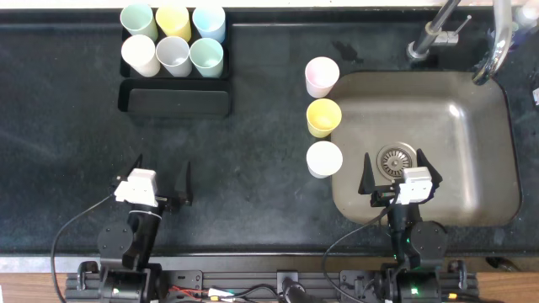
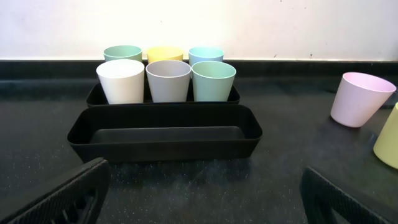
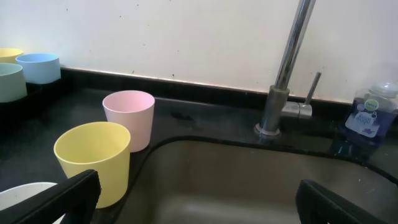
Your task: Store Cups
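1. Dark bench (image 1: 67, 126), with a sink (image 1: 472, 126) at its right.
2. Left jaws spread, well short of the trays. Right jaws spread over the sink.
3. Three loose cups stand along the sink's left rim, beside the right jaws: white cup (image 1: 324, 159) nearest, then yellow cup (image 1: 323, 117), then pink cup (image 1: 322, 76).
4. Six cups (image 1: 174, 55) stand in the far tray (image 2: 94, 96), with the front tray (image 2: 165, 142) before it.
5. Right wrist view adds a blue bottle (image 3: 375, 112) by the tap (image 3: 283, 81).

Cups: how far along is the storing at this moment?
Done: six cups stand in the far tray. In hand: nothing; the left gripper and right gripper wait with jaws open. Left: the pink cup, yellow cup and white cup beside the sink, likely bound for the near tray.
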